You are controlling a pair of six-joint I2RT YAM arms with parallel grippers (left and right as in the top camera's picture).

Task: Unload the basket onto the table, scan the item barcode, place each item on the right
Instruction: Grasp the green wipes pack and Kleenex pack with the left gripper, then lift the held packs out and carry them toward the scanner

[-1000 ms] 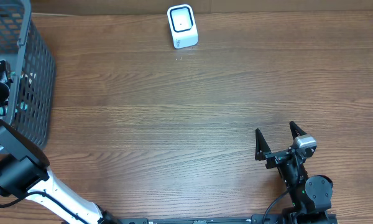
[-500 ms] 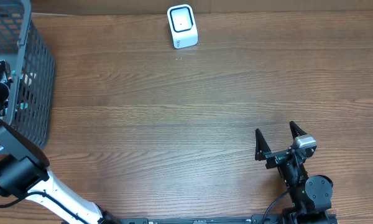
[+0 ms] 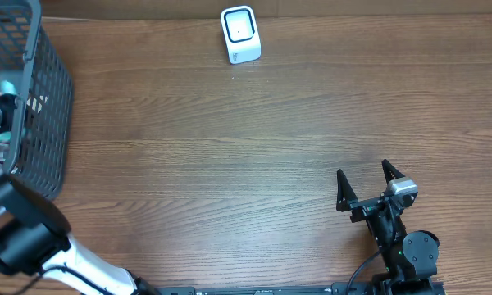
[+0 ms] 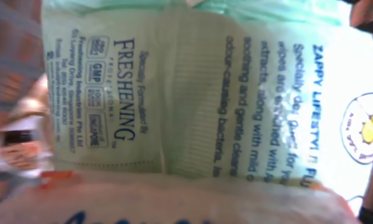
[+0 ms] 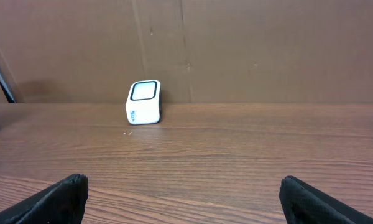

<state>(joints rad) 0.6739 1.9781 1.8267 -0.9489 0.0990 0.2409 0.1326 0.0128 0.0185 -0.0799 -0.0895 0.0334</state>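
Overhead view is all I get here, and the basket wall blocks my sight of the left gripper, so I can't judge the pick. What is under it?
Observer: The left wrist camera is filled by a pale green wipes pack, very close to the lens.
Operator: Any barcode on the face it sees?
Observer: None shows there. That face carries only print, including the word FRESHENING.
Operator: And the scanner, seen from the right wrist?
Observer: The scanner has small blue print low on the side turned to that camera.
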